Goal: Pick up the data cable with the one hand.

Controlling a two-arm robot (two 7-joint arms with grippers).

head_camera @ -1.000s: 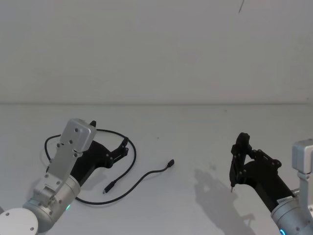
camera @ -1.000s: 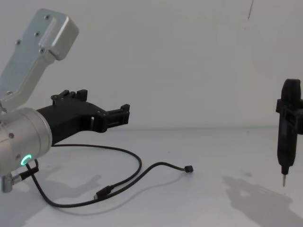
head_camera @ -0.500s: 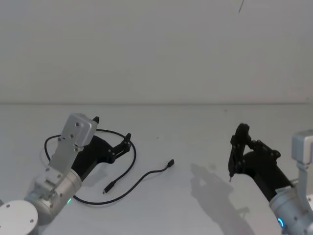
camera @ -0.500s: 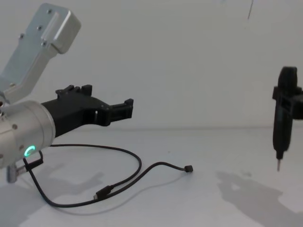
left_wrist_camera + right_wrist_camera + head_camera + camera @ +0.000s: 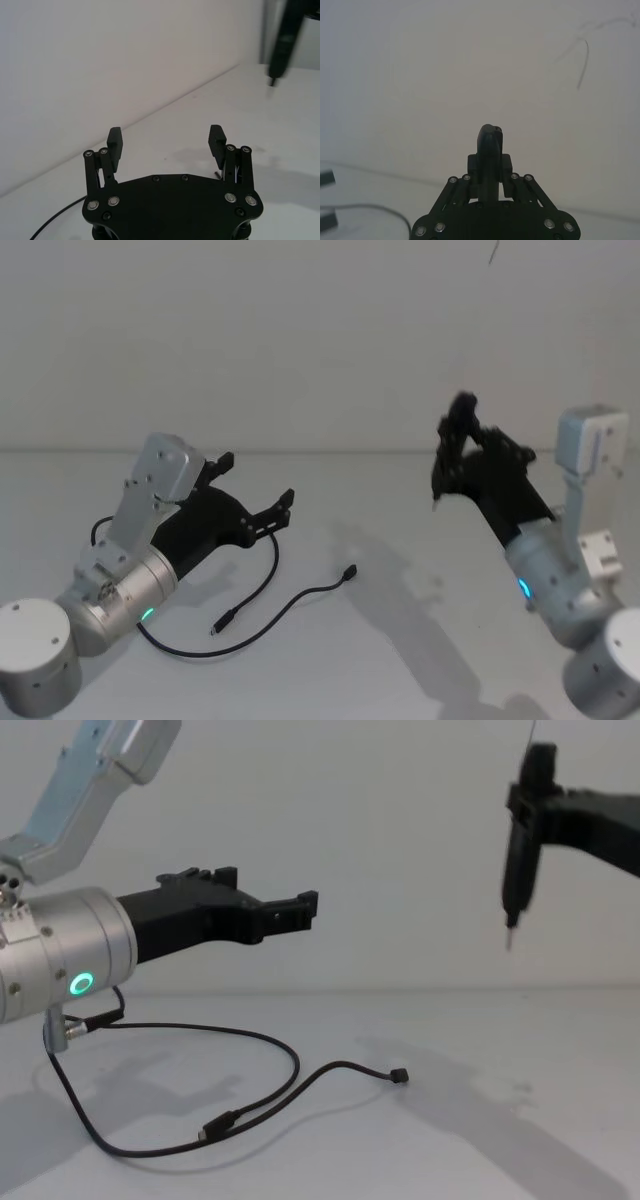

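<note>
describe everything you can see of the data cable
The data cable is a thin, limp black cord lying loose on the white table, curled into one wide open loop. A small black plug sits at each end, neither plugged into anything. Part of the loop runs under the left arm. The left gripper hovers above it with fingers open, not touching it.

**Silver arms, black grippers**

The left wrist point(image 5: 125, 595), at 8 o'clock in the head view, is a silver cylinder with a green ring point(image 5: 80, 984) and a short black wire point(image 5: 90, 1023) under it; a silver box point(image 5: 160, 475) with screws tops it. The left gripper point(image 5: 165, 132) is black and angular, with silver screws at its joints. At 4 o'clock, the right wrist point(image 5: 548, 580) has a blue ring point(image 5: 521, 589); the right gripper point(image 5: 489, 167) bears a black metal-tipped stick point(image 5: 517, 860).
</note>
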